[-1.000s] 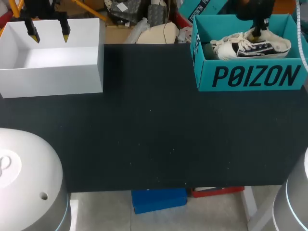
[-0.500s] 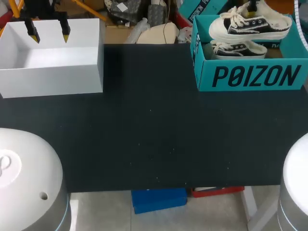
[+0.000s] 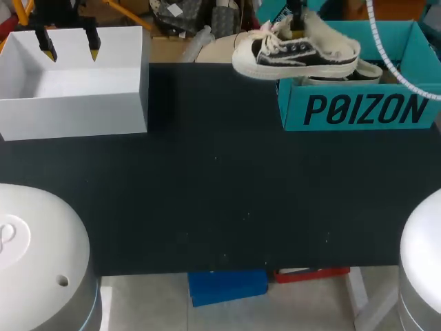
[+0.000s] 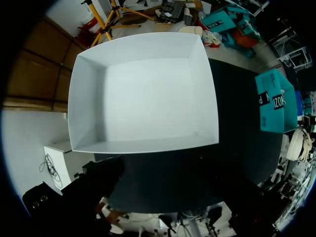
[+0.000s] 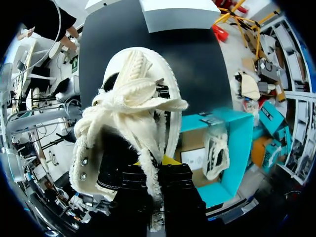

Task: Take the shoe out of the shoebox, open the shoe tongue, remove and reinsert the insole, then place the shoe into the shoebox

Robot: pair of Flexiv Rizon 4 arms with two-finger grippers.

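A black-and-white sneaker [image 3: 296, 54] with frayed white laces hangs in the air above the left wall of the teal shoebox [image 3: 358, 109], toe toward the left. My right gripper [image 3: 298, 29] comes down from above and is shut on the shoe's collar. In the right wrist view the sneaker [image 5: 133, 118] fills the space ahead of my right gripper [image 5: 158, 165], whose fingers pinch the collar. A second sneaker [image 3: 364, 71] lies inside the shoebox [image 5: 237, 148]. My left gripper [image 3: 69, 45] hangs open over the white box [image 3: 76, 103], holding nothing.
The white box [image 4: 143, 94] is open-topped and stands at the back left of the black table [image 3: 220, 186]. The teal shoebox [image 4: 271, 101] stands at the back right. Between the two boxes the dark tabletop reaches to the front edge.
My right gripper has lifted the sneaker out of the shoebox and carried it left, past the box's left wall. The left arm has kept still.
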